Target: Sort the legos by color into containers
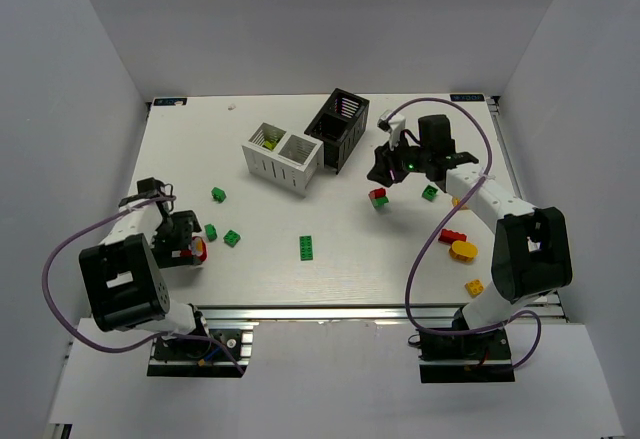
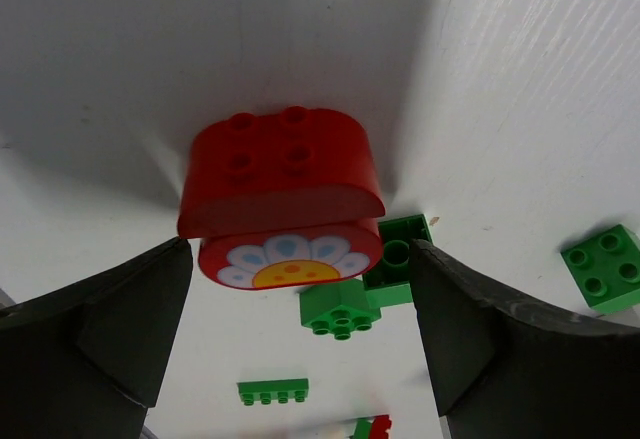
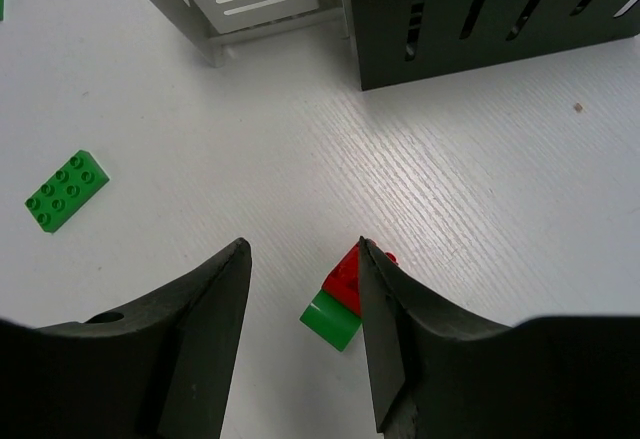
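The red brick (image 2: 280,174), round-cornered and printed with a daisy on one face, sits on the bench (image 1: 360,259) by the left edge, toward the near-left corner. The left gripper (image 2: 302,259) straddles it with jaws spread. One finger is right at the brick's side and the other stands slightly off, so nothing is clamped. A good pick would centre the brick first, so the squeeze lands on the straighter part of its sides rather than the rounded corners, which look apt to slip. Some green bricks (image 2: 372,284) lie just beyond it and should be left undisturbed as the fingers close. The carry then runs toward the middle of the far edge, where the white container (image 1: 275,169) and the black container (image 1: 335,141) stand side by side. One white compartment shows something lime, so red probably belongs elsewhere. Toward the far-right part of the bench, the right gripper (image 3: 298,254) hovers open and empty. A red-and-green pair (image 3: 340,304), seemingly joined, lies by one finger rather than between them, so that arm needs a sideways shift before descending.
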